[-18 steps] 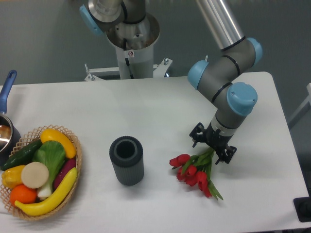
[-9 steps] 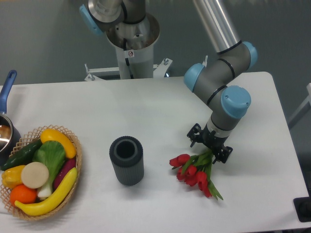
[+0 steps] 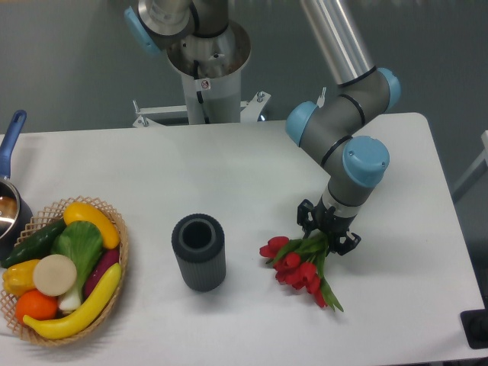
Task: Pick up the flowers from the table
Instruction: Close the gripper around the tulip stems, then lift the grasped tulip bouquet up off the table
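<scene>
The flowers (image 3: 297, 268), a small bunch of red tulips with green stems and leaves, sit at the right of the white table (image 3: 229, 175). My gripper (image 3: 326, 235) points down over the stem end, and its fingers look closed around the green stems. The red heads point down-left and one long leaf trails toward the front. The contact between the bunch and the tabletop is hard to judge.
A dark ribbed cylindrical vase (image 3: 199, 252) stands left of the flowers. A wicker basket (image 3: 114, 229) of fruit and vegetables sits at the front left. A blue-handled pot (image 3: 9, 198) is at the left edge. The robot base (image 3: 206, 61) stands behind the table.
The gripper drew its fingers together on the stems and shifted slightly left. The bunch moved a little left with it and turned slightly.
</scene>
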